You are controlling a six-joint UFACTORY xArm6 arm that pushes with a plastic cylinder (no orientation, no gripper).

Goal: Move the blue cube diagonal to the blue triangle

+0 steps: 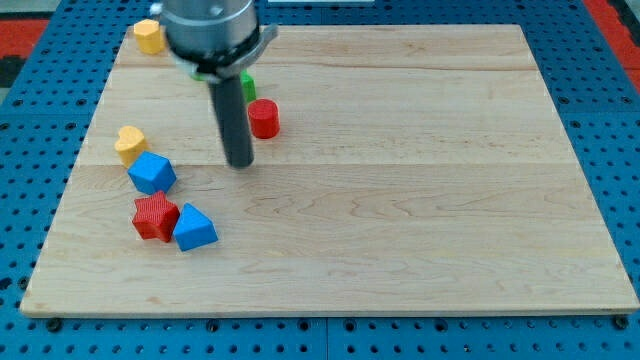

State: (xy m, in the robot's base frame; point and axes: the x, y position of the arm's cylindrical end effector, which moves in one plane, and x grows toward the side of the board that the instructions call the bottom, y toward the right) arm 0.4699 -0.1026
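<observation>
Left of my tip (pixel 239 163) and slightly toward the view's bottom sits the blue cube (pixel 152 173), apart from it, with bare bench (pixel 420 200) between. The cube stands corner-on, a vertical edge facing the view's bottom; it has no long axis. Below it, the red block (pixel 155 217) touches the blue triangle (pixel 194 228), which lies down-right of the cube. No hand exists here: the rod holds nothing.

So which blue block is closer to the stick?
The blue cube, left of my tip. The blue triangle sits lower, beside the red block.
</observation>
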